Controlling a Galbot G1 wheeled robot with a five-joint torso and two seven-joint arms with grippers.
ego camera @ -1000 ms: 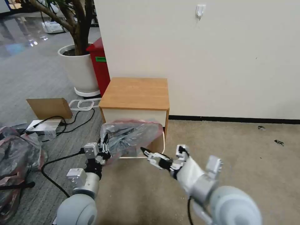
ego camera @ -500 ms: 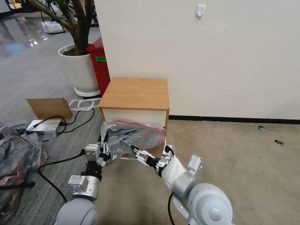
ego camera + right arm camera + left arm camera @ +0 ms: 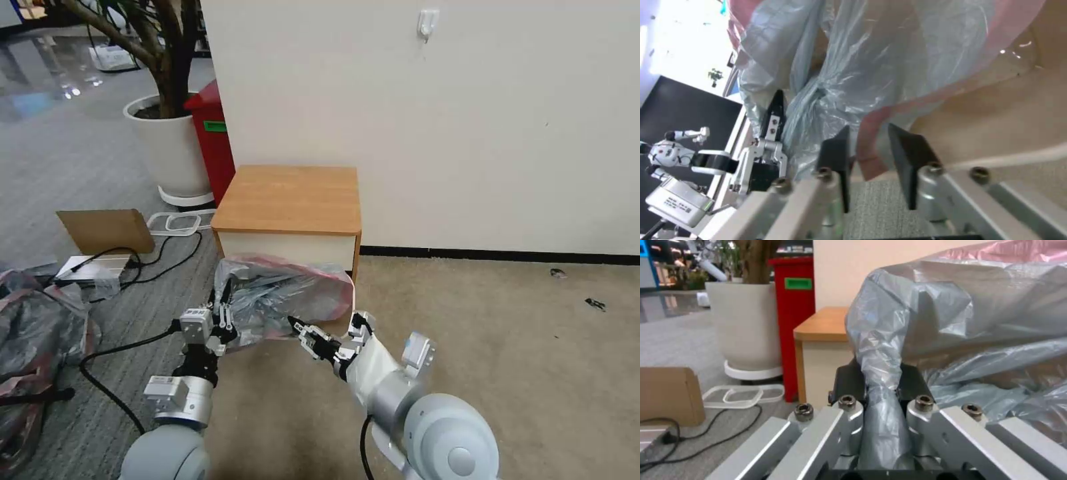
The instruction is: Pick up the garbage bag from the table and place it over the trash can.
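Note:
The garbage bag (image 3: 293, 288), wrinkly grey plastic with a pinkish rim, hangs spread out just in front of the table (image 3: 290, 197). My left gripper (image 3: 223, 312) is shut on a bunched corner of it, seen close up in the left wrist view (image 3: 880, 380) with the garbage bag (image 3: 973, 323) billowing above. My right gripper (image 3: 297, 327) is at the bag's lower edge; in the right wrist view my right gripper (image 3: 869, 140) is closing, with the pink rim of the garbage bag (image 3: 871, 60) between its pads. The trash can (image 3: 996, 110) sits behind the bag, with its pale rim (image 3: 351, 301) peeking out.
A red bin (image 3: 213, 140) and a big white plant pot (image 3: 170, 143) stand left of the table against the wall. On the floor to the left lie a cardboard sheet (image 3: 107, 230), black cables (image 3: 127, 260) and a large plastic heap (image 3: 33, 333). The beige carpet has two small dark things on it to the right.
My right arm has swung left and forward, so its gripper now reaches the bag's lower edge. The bag's right side has spread farther right and sagged lower. The left gripper has held its place.

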